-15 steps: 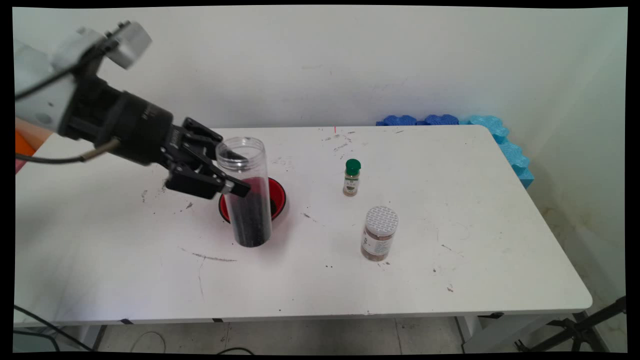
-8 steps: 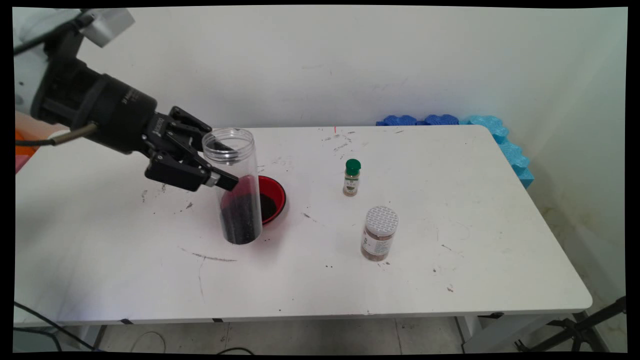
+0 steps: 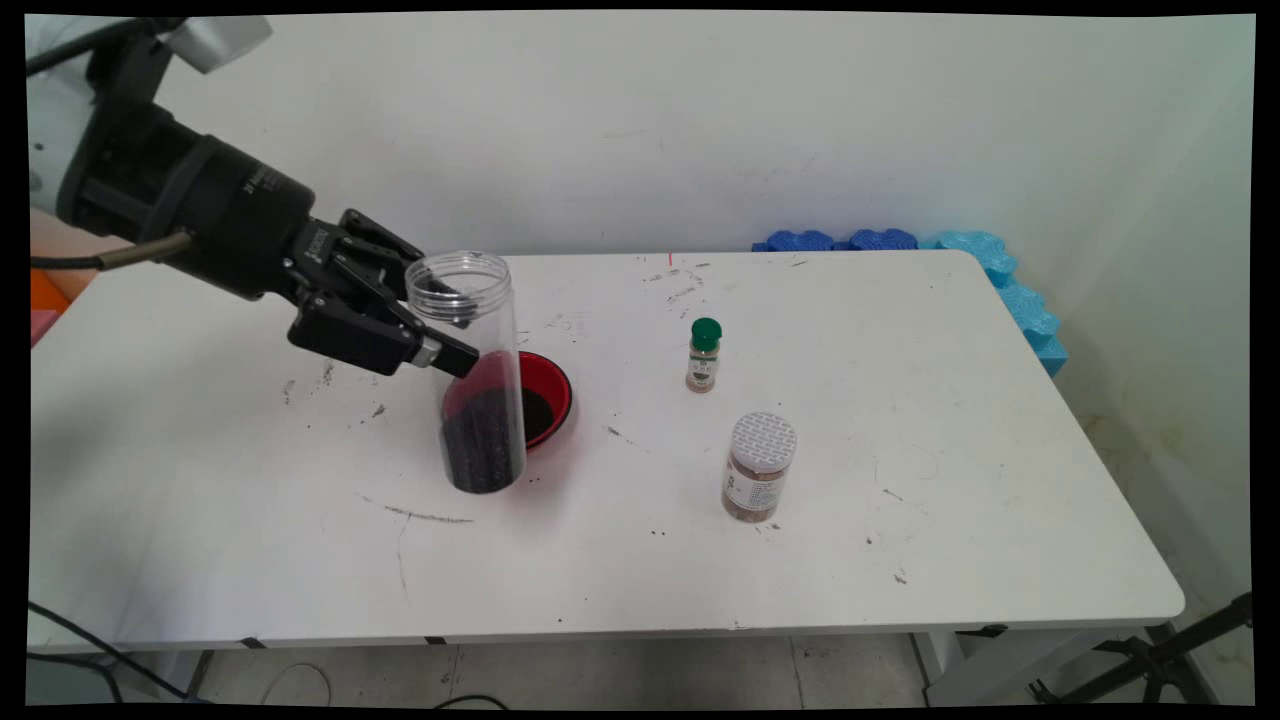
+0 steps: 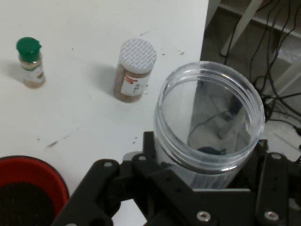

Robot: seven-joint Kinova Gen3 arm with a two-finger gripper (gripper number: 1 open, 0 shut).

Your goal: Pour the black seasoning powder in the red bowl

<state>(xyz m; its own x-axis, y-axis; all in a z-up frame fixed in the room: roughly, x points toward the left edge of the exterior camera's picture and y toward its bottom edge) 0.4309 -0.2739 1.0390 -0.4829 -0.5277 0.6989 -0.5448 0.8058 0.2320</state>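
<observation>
The bowl [image 3: 548,392] sits behind the jar [image 3: 470,372], the shaker [image 3: 704,355] well right, the canister [image 3: 758,466] seemingly nearer.

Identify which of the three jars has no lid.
The tall clear jar in the gripper; the green-capped bottle and white-lidded jar are closed.

My test lab: scuffed white table [image 3: 900,480], bare wall [image 3: 700,120], blue foam padding [image 3: 1000,265], floor cables [image 4: 277,89].
</observation>
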